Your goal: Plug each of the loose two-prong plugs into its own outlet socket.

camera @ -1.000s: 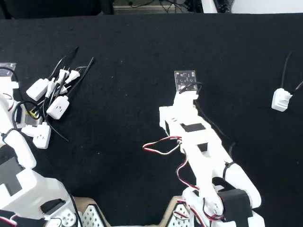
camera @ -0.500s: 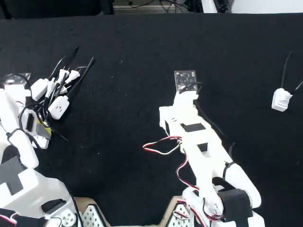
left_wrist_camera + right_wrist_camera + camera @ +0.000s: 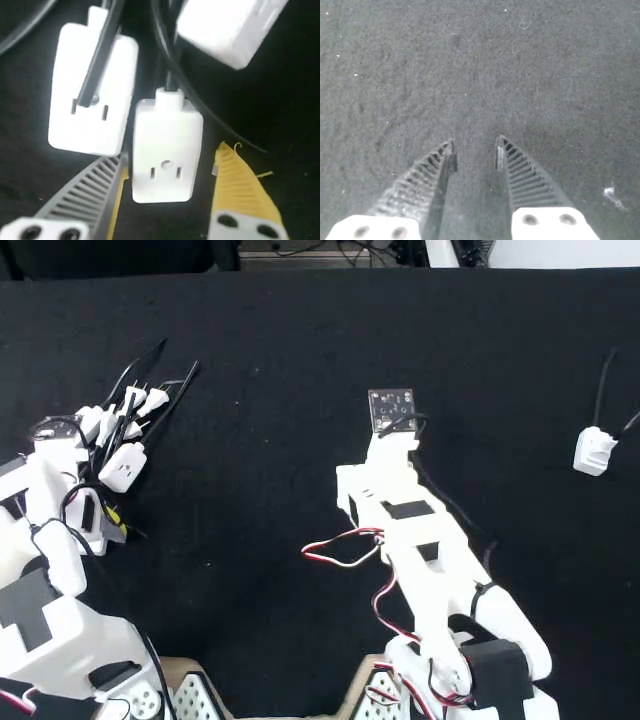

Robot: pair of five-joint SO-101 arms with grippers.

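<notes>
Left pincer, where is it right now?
In the left wrist view the left pincer straddles a white outlet socket, in the cable pile at the left of the table.

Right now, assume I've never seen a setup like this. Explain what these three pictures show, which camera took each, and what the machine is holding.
These are two white robot arms at a table covered in black cloth. The high view looks down from above. In it the left arm is at a tangle of white sockets and plugs on black cords, and the right arm is over bare cloth. One more white piece lies near that picture's right edge. The other two pictures come from a camera on each wrist, looking along the jaws. The left arm's jaws stand open on either side of a white socket, not clamped on it. The right arm's jaws are open over cloth. Nothing is held.
</notes>
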